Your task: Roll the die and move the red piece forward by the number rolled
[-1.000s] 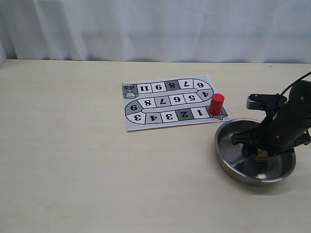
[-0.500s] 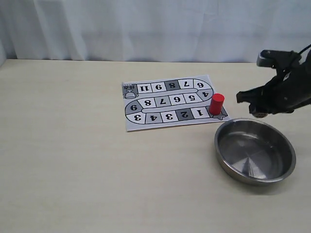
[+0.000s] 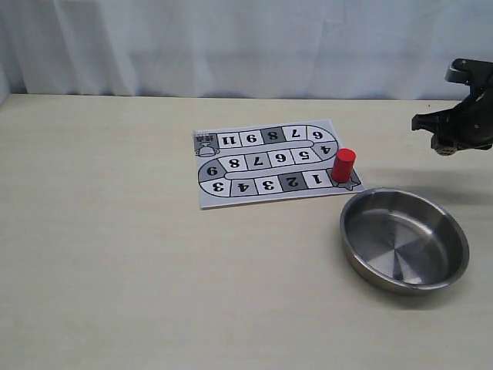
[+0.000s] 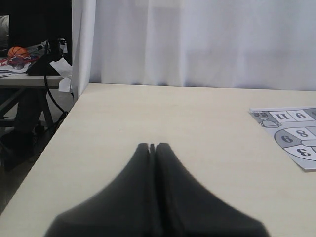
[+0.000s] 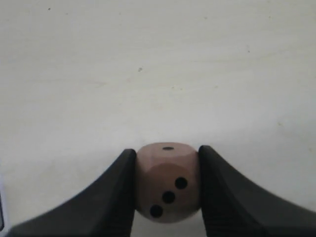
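Note:
The beige die (image 5: pixel 168 182) is pinched between the two dark fingers of my right gripper (image 5: pixel 167 154), its three-pip face toward the camera. In the exterior view that gripper (image 3: pixel 445 148) hangs high at the right edge, above and behind the steel bowl (image 3: pixel 454 258), with the die (image 3: pixel 444 149) a small speck at its tip. The red piece (image 3: pixel 343 165) stands upright on the star square at the right end of the paper board (image 3: pixel 231 199), next to square 1. My left gripper (image 4: pixel 153 146) is shut on nothing, over bare table.
The steel bowl has nothing in it and sits at the front right, just below the board's right corner. A white curtain runs behind the table. In the left wrist view the board's corner (image 4: pixel 291 136) shows, and the table's edge (image 4: pixel 74 106) drops off to clutter.
My right gripper has lifted the die out of the bowl and carried it up and to the right. The red piece and board have not moved.

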You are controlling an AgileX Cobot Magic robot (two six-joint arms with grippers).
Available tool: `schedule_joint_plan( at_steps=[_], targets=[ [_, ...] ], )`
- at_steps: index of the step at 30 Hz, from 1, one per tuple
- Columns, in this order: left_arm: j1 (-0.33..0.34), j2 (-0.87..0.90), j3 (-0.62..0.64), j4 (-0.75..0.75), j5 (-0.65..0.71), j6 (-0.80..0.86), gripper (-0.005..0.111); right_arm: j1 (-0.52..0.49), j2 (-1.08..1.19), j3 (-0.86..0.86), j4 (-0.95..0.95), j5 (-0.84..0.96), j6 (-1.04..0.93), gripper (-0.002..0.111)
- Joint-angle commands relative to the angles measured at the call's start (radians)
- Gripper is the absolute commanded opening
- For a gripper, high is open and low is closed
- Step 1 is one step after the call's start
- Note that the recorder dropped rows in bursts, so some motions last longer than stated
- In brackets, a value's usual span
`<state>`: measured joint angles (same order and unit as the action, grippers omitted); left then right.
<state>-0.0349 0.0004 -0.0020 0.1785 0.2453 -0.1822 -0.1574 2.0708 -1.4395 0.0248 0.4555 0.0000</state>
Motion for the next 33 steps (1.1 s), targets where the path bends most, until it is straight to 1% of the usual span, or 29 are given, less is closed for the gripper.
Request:
schedule_joint_plan(
  at_steps=[1, 3, 6, 9, 14, 16, 17, 19, 20, 23, 25, 26, 28, 33],
  targets=[
    [0.0, 0.0, 0.002, -0.007, -0.011, -0.005, 0.0, -0.004, 0.089, -0.112, 0.066, 0.075, -0.103, 0.004],
    [0.0, 0.0, 0.002, -0.007, -0.011, -0.005, 0.0, -0.004, 0.137, -0.186, 0.122, 0.158, -0.158, 0.004],
    [0.0, 0.0, 0.002, -0.007, -0.011, -0.005, 0.0, -0.004, 0.181, -0.257, 0.16, 0.262, -0.182, 0.004],
    [0.0, 0.0, 0.002, -0.007, -0.011, -0.005, 0.0, -0.004, 0.186, -0.287, 0.166, 0.364, -0.236, 0.004],
    [0.0, 0.0, 0.002, -0.007, -0.011, -0.005, 0.0, -0.004, 0.164, -0.305, 0.168, 0.432, -0.284, 0.005],
    [0.0, 0.0, 0.002, -0.007, -0.011, -0.005, 0.0, -0.004, 0.162, -0.305, 0.219, 0.479, -0.328, 0.011],
    [0.0, 0.0, 0.002, -0.007, -0.011, -0.005, 0.0, -0.004, 0.162, -0.305, 0.271, 0.513, -0.393, 0.017],
    [0.0, 0.0, 0.002, -0.007, -0.011, -0.005, 0.0, -0.004, 0.162, -0.305, 0.388, 0.566, -0.523, 0.032],
    [0.0, 0.0, 0.002, -0.007, -0.011, -0.005, 0.0, -0.004, 0.162, -0.305, 0.443, 0.578, -0.545, 0.042],
    [0.0, 0.0, 0.002, -0.007, -0.011, -0.005, 0.0, -0.002, 0.162, -0.305, 0.551, 0.574, -0.545, 0.067],
    [0.0, 0.0, 0.002, -0.007, -0.011, -0.005, 0.0, -0.002, 0.162, -0.305, 0.57, 0.581, -0.558, 0.077],
    [0.0, 0.0, 0.002, -0.007, -0.011, -0.005, 0.0, -0.002, 0.16, -0.305, 0.57, 0.589, -0.569, 0.08],
    [0.0, 0.0, 0.002, -0.007, -0.011, -0.005, 0.0, -0.004, 0.16, -0.305, 0.53, 0.583, -0.562, 0.081],
    [0.0, 0.0, 0.002, -0.007, -0.011, -0.005, 0.0, -0.004, 0.16, -0.305, 0.366, 0.539, -0.423, 0.081]
  ],
)
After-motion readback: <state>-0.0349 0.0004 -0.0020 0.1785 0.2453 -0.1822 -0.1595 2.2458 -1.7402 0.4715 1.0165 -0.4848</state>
